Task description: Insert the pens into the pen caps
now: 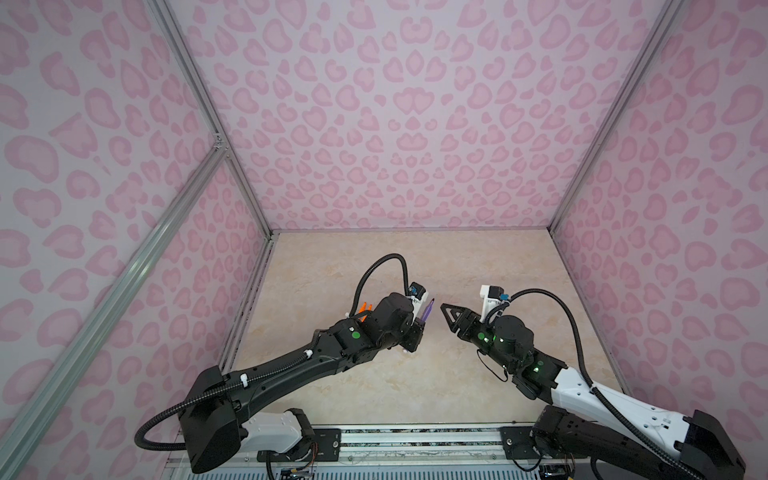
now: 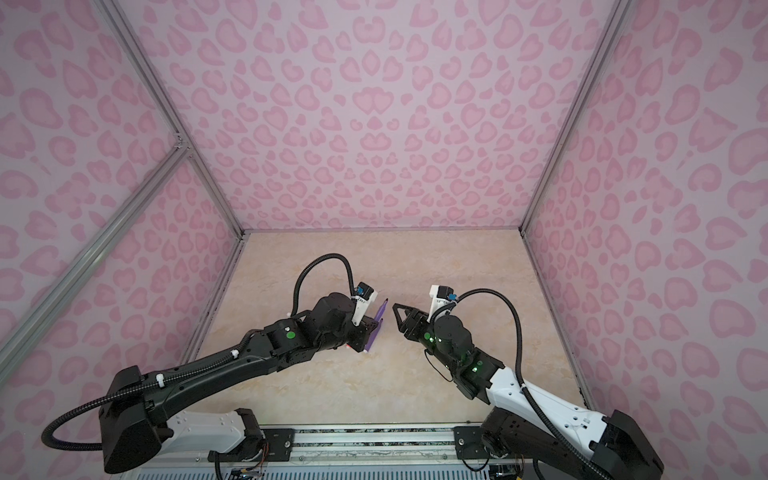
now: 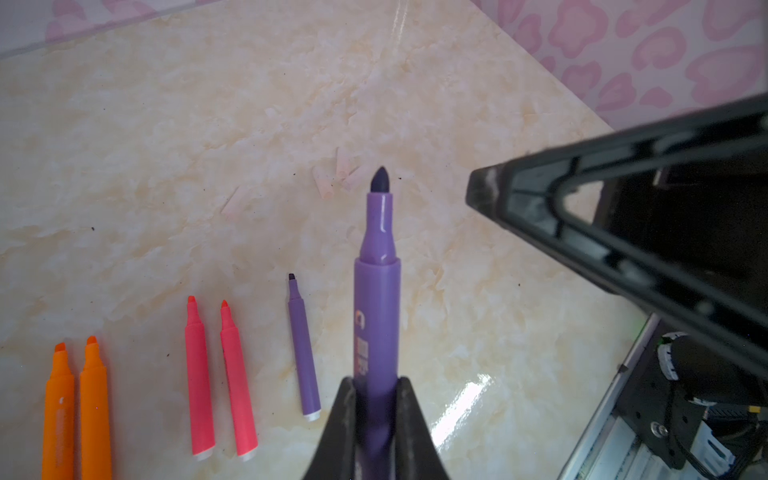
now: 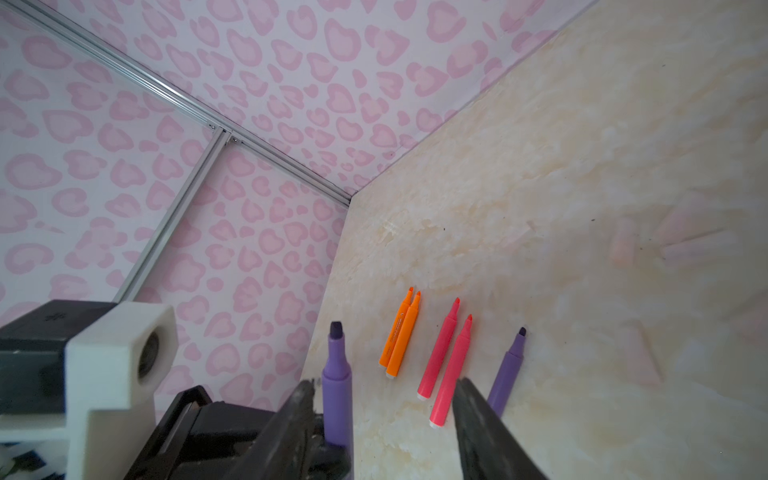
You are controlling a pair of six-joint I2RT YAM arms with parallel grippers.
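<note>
Black left gripper (image 3: 376, 386), nearest in its wrist view, is clamped on the barrel of a slim purple plastic marker pen (image 3: 377, 316). The pen's dark tapered tip is bare & points away, held clear of the table. Black right gripper (image 4: 384, 384) hangs just beside that tip, jaws apart, nothing btwn them, so no cap in it.

Below, on the glossy cream marble-look tabletop (image 3: 166, 124), five more pens lie roughly parallel, all tips bare. The second purple pen (image 3: 303, 349) is closest to the held one, then two pink-red pens (image 3: 199, 374) side by side, then two orange pens (image 3: 93, 395) side by side.

Farther out, past the tips, a few short pale translucent pen caps (image 3: 324, 187) lie loose on the tabletop. They're too faint against the marble to count w/ confidence.

Progress, as I read it: 0 of 6 capped. One pen is up & presented, so the first pairing is under way. A cap has yet to be picked, prob. the right gripper's job. All the rest is left to do.
</note>
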